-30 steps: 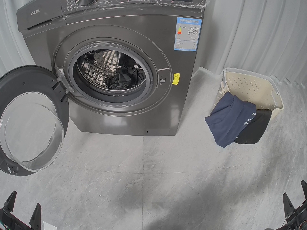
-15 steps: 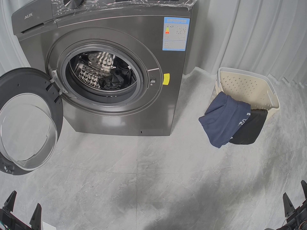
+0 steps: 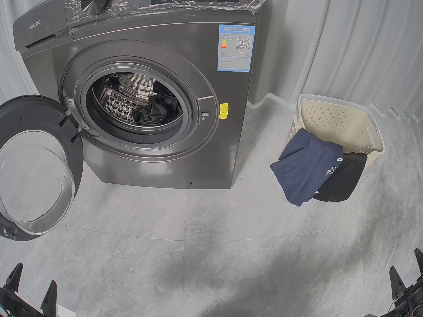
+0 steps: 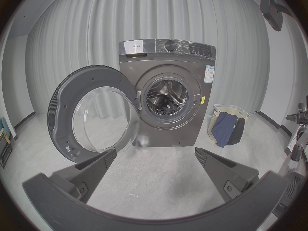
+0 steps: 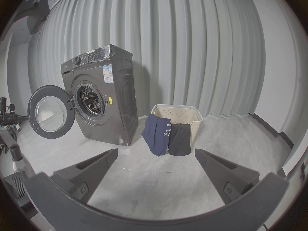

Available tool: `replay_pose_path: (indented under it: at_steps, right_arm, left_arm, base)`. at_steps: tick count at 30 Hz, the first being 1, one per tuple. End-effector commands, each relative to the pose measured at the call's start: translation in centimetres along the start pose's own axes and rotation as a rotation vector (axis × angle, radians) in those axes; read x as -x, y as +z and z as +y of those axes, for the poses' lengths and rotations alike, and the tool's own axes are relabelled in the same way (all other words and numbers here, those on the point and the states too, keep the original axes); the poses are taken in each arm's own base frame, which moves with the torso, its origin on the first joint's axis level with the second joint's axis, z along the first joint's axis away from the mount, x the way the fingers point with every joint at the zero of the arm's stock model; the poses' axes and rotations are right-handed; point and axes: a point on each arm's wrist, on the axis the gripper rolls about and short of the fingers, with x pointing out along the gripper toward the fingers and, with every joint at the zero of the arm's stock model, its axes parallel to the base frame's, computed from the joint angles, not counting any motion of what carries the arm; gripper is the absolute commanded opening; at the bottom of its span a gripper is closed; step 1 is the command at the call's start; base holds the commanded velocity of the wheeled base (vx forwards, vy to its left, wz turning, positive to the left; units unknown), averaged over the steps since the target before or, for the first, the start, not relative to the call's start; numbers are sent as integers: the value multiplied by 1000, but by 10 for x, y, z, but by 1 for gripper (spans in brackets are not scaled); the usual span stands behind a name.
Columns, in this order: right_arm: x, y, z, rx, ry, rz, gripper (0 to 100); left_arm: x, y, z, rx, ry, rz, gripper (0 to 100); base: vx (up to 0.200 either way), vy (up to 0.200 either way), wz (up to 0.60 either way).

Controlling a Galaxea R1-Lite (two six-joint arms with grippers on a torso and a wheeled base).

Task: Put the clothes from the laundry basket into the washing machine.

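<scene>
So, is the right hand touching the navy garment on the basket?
Apart. In the head view, wide bare floor lies between the right hand and the navy garment on the basket rim.

Showing pale pleated curtain (image 3: 352,45) hanging across the upper right, meeting grey marbled tile floor (image 3: 246,252) spreading over the lower frame.

— What is seen at the back?
— A pale pleated curtain (image 3: 348,40) is hung there.
— And underfoot?
— Grey marbled floor (image 3: 229,260) tiles are laid; a dark skirting (image 5: 268,127) is run along a white wall (image 5: 279,68).
</scene>
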Motion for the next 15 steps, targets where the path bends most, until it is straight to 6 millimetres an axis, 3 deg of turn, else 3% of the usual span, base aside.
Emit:
replay_pose_path:
  at_steps: [1,2,15]
  right_arm:
    - [0,-5,0,0,0,4,100]
    - [0,-5,0,0,0,4,100]
    - [0,-5,0,0,0,4,100]
  left_arm:
    - [-1,-5,0,-1,-2,10,100]
    - [-1,-5,0,-1,0,10,100]
    - [-1,-5,0,-1,0,10,100]
  base:
    - [0,0,0]
    - [0,0,0]
    - [0,-200,0]
